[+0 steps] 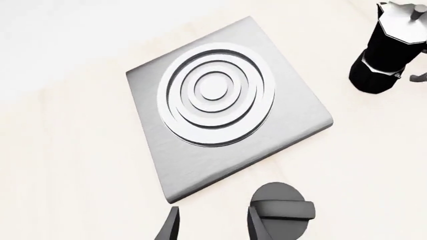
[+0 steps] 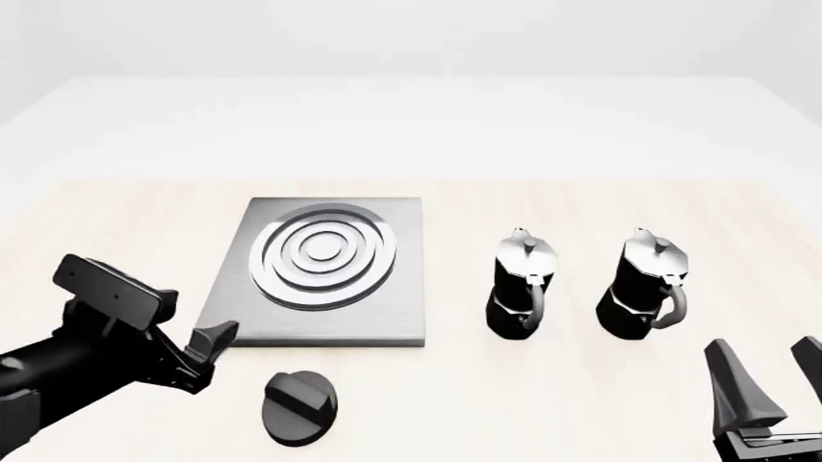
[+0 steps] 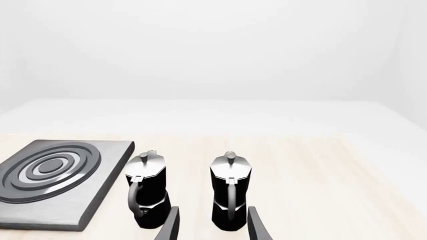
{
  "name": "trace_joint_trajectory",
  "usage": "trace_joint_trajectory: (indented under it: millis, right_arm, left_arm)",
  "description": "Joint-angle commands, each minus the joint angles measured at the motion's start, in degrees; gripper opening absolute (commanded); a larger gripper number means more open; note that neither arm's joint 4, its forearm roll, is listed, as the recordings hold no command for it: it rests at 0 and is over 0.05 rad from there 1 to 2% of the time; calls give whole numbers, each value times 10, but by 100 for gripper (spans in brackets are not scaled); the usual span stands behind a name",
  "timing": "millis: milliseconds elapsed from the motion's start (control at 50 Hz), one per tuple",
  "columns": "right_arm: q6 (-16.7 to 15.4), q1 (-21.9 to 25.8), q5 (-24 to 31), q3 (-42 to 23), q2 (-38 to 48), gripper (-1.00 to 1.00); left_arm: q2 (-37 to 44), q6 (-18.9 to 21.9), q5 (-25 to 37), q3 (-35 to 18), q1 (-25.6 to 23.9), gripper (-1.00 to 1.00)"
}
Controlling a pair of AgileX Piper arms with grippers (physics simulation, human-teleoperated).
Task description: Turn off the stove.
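The stove is a flat brushed-grey slab [image 2: 393,310] with a silver ring burner [image 2: 323,253]; it also shows in the left wrist view [image 1: 179,160] and the right wrist view [image 3: 100,192]. Its small black round knob [image 2: 299,407] with a raised ridge lies on the table just in front of the slab. My left gripper [image 2: 206,356] hovers open, left of the knob, near the slab's front left corner. In the left wrist view the knob [image 1: 283,206] sits just outside one finger [image 1: 257,227], not between the two. My right gripper [image 2: 771,371] is open at the front right, holding nothing.
Two black-and-silver moka pots [image 2: 521,286] [image 2: 642,286] stand upright to the right of the slab, just beyond my right gripper [image 3: 212,227]. One pot [image 1: 390,47] shows at the edge of the left wrist view. The light wooden table runs to a pale far edge.
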Motion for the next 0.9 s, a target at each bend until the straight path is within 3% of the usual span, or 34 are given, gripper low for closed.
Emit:
trace_joint_trajectory:
  millis: [20, 100, 120, 360, 900]
  right_arm:
    - [1, 2, -1, 0, 3, 100]
    - [0, 3, -2, 0, 4, 100]
    - [2, 4, 1, 0, 0, 100]
    - [3, 2, 7, 0, -5, 100]
    - [4, 0, 7, 0, -5, 100]
  left_arm:
    - [46, -11, 20, 4, -30, 100]
    - [61, -29, 13, 20, -58, 100]
    - [75, -67, 2, 41, -99, 100]
    - [109, -93, -36, 73, -127, 100]
    - [213, -65, -135, 98, -103, 100]
